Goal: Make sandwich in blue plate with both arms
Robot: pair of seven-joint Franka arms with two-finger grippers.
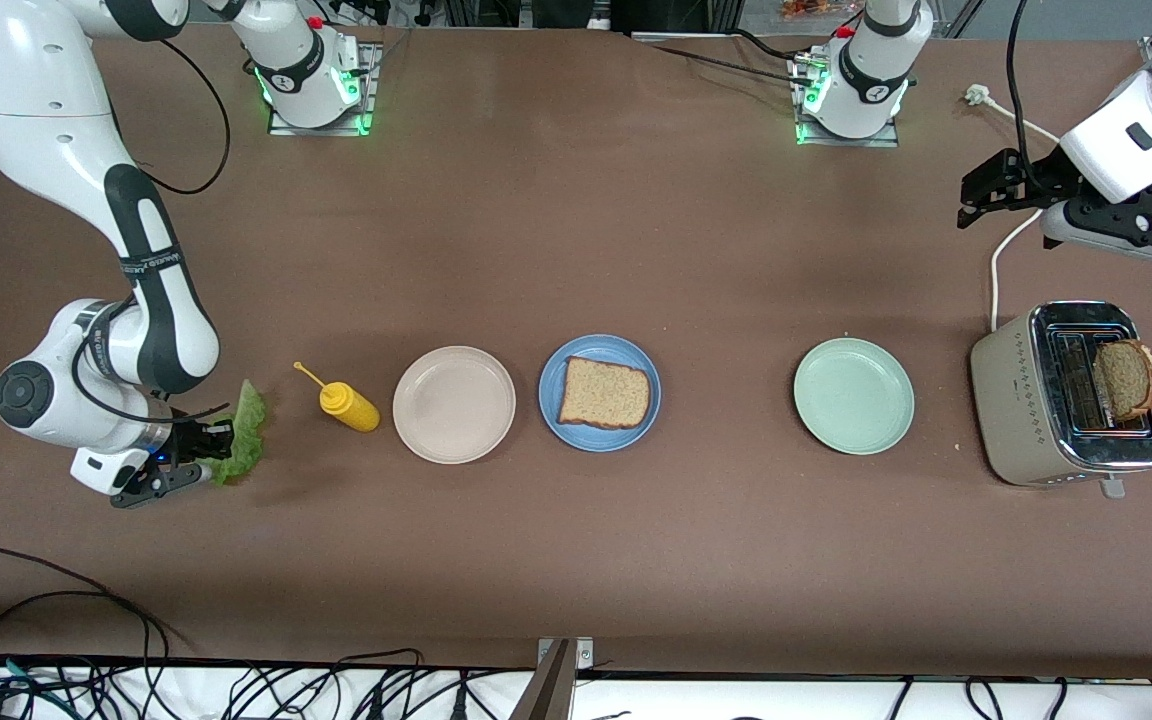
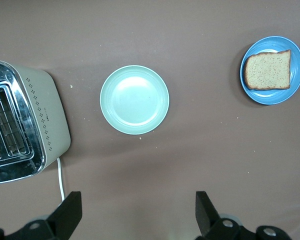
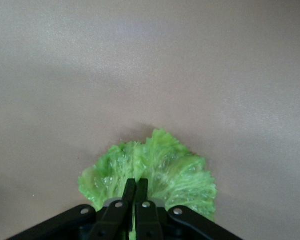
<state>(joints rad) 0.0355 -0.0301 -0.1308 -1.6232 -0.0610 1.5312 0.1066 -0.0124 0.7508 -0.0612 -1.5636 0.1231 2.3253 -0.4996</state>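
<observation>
The sandwich is still in pieces, and we find one bread slice (image 1: 604,392) lying flat on the blue plate (image 1: 553,415), midway along the row of plates. The second slice (image 1: 1126,378) stands in a slot of the toaster (image 1: 1011,385) at the left arm's end of the table; we see only its upper part, the rest is down in the slot, and the left wrist view cuts it off at the frame edge. The lettuce leaf (image 1: 246,430) lies at the right arm's end, beside the yellow squeeze bottle (image 1: 348,404). The right gripper (image 1: 221,437) is down on it, fingers (image 3: 131,192) pinched tight on the leaf's edge; the part under the gripper is hidden from us. The left gripper (image 1: 984,197) hangs in the air over the bare table farther from the camera than the toaster, jaws spread wide and empty. Between bottle and blue plate sits the beige plate (image 1: 454,404); the pale green plate (image 1: 853,395) lies between blue plate and toaster.
</observation>
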